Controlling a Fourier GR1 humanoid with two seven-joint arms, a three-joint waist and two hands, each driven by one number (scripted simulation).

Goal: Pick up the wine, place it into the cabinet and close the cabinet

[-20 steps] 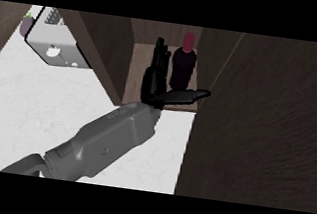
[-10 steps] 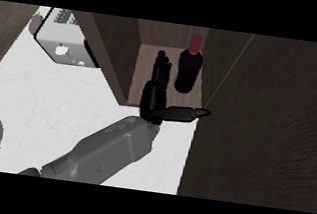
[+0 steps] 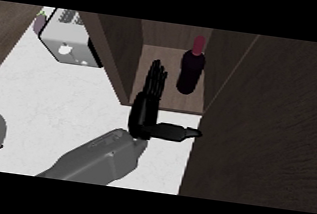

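1. Now the left hand sits nearer and lower in view than 0.5 s ago, pulled back from the wine; at 1.0 s ago the thumb reached just beside the bottle, and now a clear gap of shelf lies between them.
2. Wine has not moved on its own: it stands upright inside the cabinet, on the shelf floor toward the far right, close to the right inner wall.
3. Left hand is spread flat, fingers straight and pointing far into the opening, thumb stuck out to the right. It holds nothing. Thumb tip is at or touching the edge of the cabinet door; contact cannot be confirmed.
4. Fingers lie left of the bottle, apart from it, over the shelf's near edge.
5. Cabinet is open; the dark door fills the right side, the left wall stands just left of the hand.
6. White counter lies open to the left; a toaster stands far left, well apart from the hand.
7. Right hand not in view.
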